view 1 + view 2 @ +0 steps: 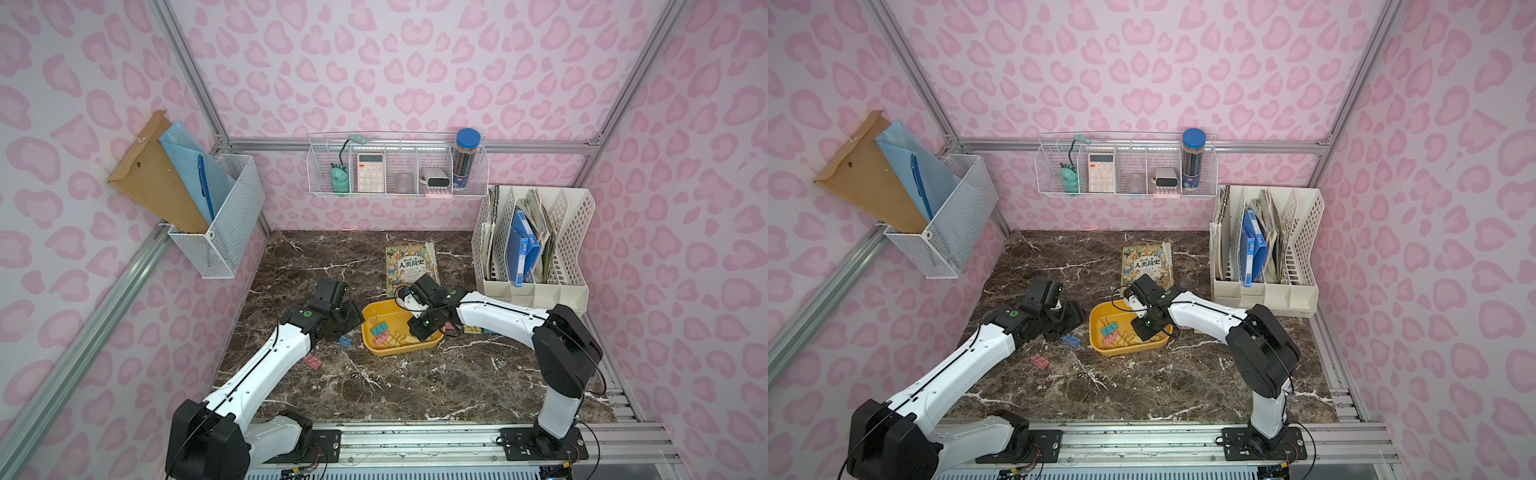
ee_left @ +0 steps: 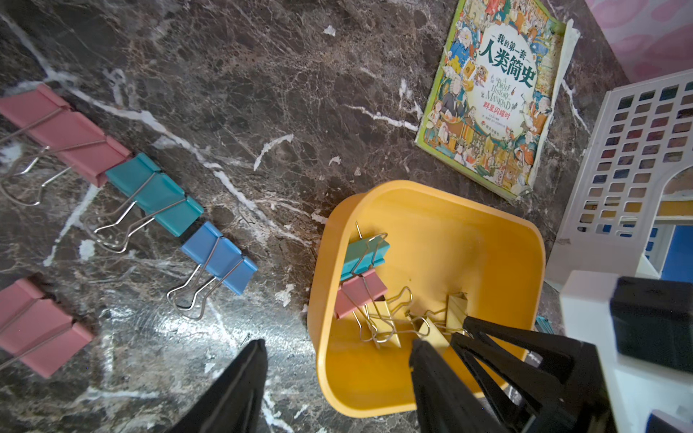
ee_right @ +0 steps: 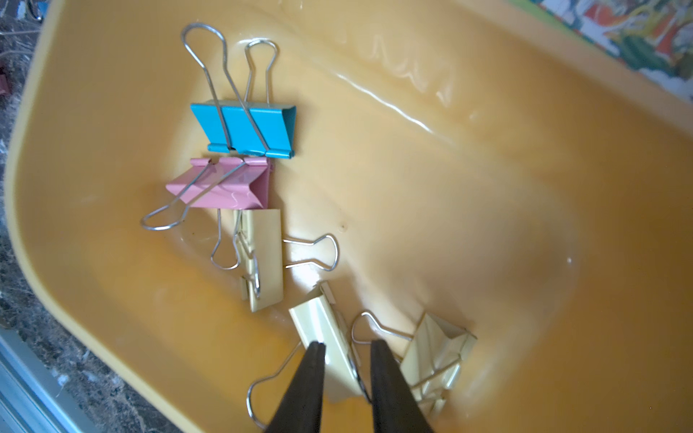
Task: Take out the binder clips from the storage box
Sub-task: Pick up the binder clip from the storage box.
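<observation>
**Desk:** What does the room look like from your end?

**Me:** I see a dark marble surface [image 1: 374, 395] shut in by pink spotted walls on an aluminium frame. The yellow storage box [image 1: 395, 351] sits near the middle.

**Desk:** What's around it?

**Me:** A picture book [image 1: 411, 266] lies at twelve o'clock from the box, and a white file organizer [image 1: 536, 245] stands at two. A wire basket [image 1: 399, 170] hangs on the back wall.

**Desk:** And the binder clips [image 3: 262, 258]?

**Me:** I count five in the box: teal, pink and three yellow. Four loose clips [image 2: 153, 195] lie on the surface at about nine o'clock from it.

**Desk:** And your claws?

**Me:** My right claw [image 3: 347, 343] is down inside the box, its jaws close on either side of a yellow clip [image 3: 318, 322]. I can't tell whether they pinch it. My left claw [image 2: 339, 342] is spread wide and holds nothing, at the box's nine o'clock rim.

**Desk:** Is anything in the way?

**Me:** My right arm [image 1: 498, 316] covers the box's three o'clock end in both top views.
</observation>
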